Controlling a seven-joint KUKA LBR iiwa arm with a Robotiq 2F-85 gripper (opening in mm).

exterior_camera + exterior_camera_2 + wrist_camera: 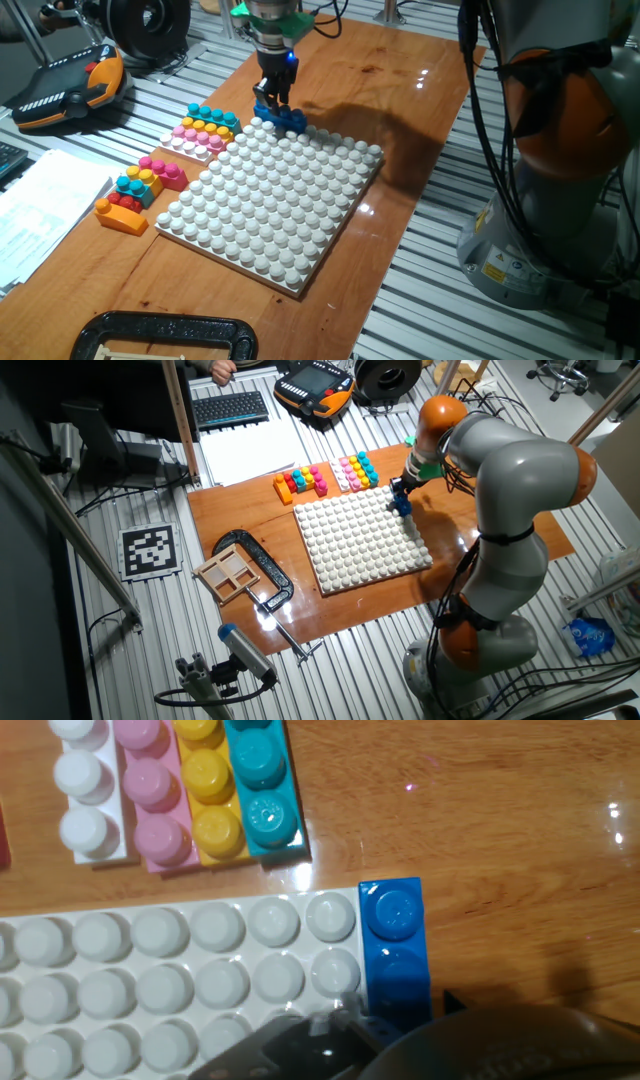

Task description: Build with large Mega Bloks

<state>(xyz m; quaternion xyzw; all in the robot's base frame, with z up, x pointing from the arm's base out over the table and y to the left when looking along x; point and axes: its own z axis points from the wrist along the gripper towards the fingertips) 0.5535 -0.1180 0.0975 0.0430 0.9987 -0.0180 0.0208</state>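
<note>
Tool (274,100) releases the dark blue brick (396,956) at the white baseplate (280,200) corner edge.

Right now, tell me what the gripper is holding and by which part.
The gripper is letting go of the dark blue brick, at the baseplate's corner. It is at the brick's near end in the hand view; the far stud shows free.

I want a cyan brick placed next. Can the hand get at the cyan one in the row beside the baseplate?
Probably yes, once freed. The hand is at the dark blue brick on the baseplate's edge; the cyan brick lies nearby, nothing above it, yellow brick alongside.
</note>
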